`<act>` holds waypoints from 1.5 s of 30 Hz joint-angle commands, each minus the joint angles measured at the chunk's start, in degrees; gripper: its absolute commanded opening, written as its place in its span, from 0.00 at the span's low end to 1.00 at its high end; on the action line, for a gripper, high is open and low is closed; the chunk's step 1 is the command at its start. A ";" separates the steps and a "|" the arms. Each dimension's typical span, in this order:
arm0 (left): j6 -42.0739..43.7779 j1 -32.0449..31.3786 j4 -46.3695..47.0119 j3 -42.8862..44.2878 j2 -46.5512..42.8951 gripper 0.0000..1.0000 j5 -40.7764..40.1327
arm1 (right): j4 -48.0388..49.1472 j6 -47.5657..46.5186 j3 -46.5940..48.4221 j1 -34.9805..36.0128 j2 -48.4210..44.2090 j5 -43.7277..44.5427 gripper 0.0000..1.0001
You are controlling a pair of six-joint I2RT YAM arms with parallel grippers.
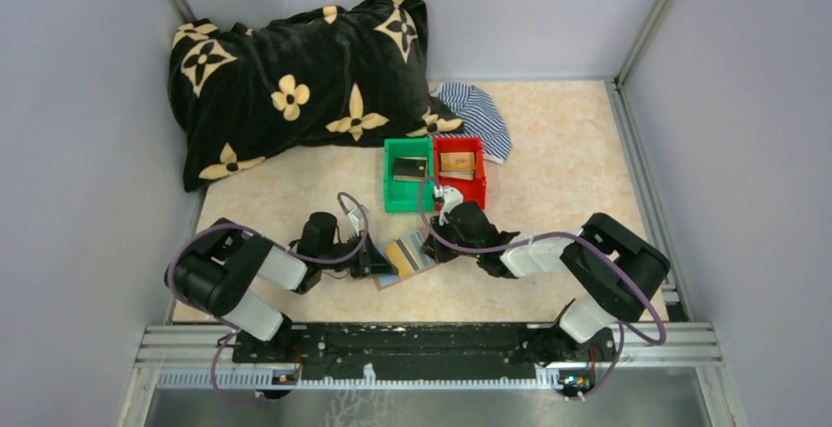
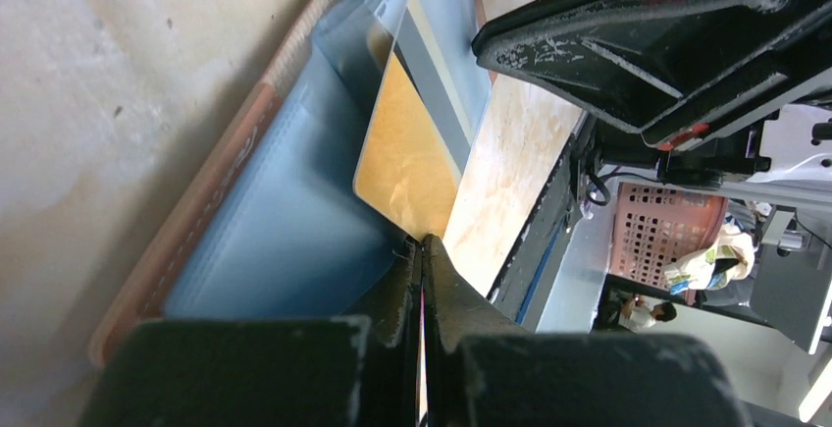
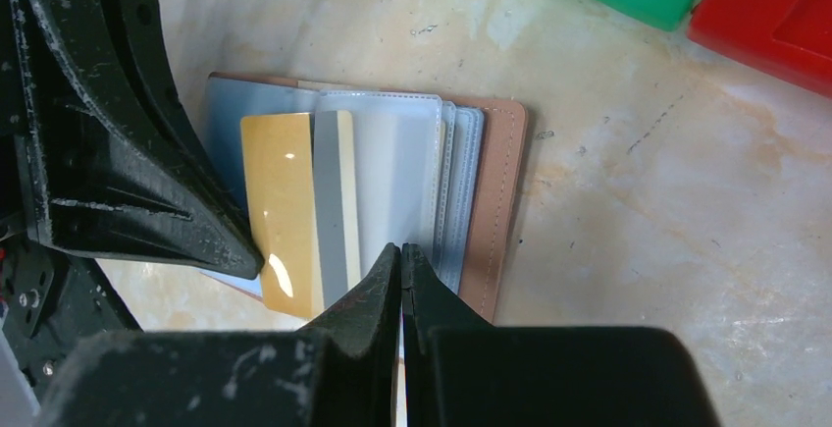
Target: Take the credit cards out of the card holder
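Brown leather-like card holder (image 1: pixel 404 258) lies open toward the table's (image 1: pixel 569 152) near edge in my top view, with the left gripper (image 1: pixel 371 268) at its left end and the right gripper (image 1: pixel 439 246) at its right. My left wrist view shows those fingers pressed together, their tips at a corner of the gold card (image 2: pixel 407 167) lying on the holder's blue-grey inside. My right wrist view shows fingers likewise pressed together, their tips over the holder just beside that card.
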 commanded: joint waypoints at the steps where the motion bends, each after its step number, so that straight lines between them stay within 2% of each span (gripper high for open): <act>1: 0.90 0.47 -4.06 -1.56 -3.99 0.00 -0.91 | -5.29 -1.04 -1.04 -0.64 2.87 1.10 0.00; 15: 4.64 3.02 -20.50 -2.01 -18.57 0.00 -3.55 | -5.18 -1.59 -0.54 -0.84 3.62 0.91 0.00; 27: 6.16 3.75 -31.01 1.77 -30.22 0.00 -2.12 | -5.07 -1.97 0.04 -0.83 4.50 0.63 0.00; 31: 5.47 3.93 -31.80 2.88 -33.10 0.00 -1.59 | -5.43 -2.09 0.22 -0.83 4.07 0.72 0.00; 37: 2.82 4.03 -25.57 4.22 -33.73 0.00 1.79 | -9.21 -2.70 1.01 -0.83 -0.03 2.57 0.00; 45: -1.88 4.06 -3.79 3.25 -28.16 0.00 6.22 | -17.35 -4.10 2.98 -1.14 -14.31 4.61 0.02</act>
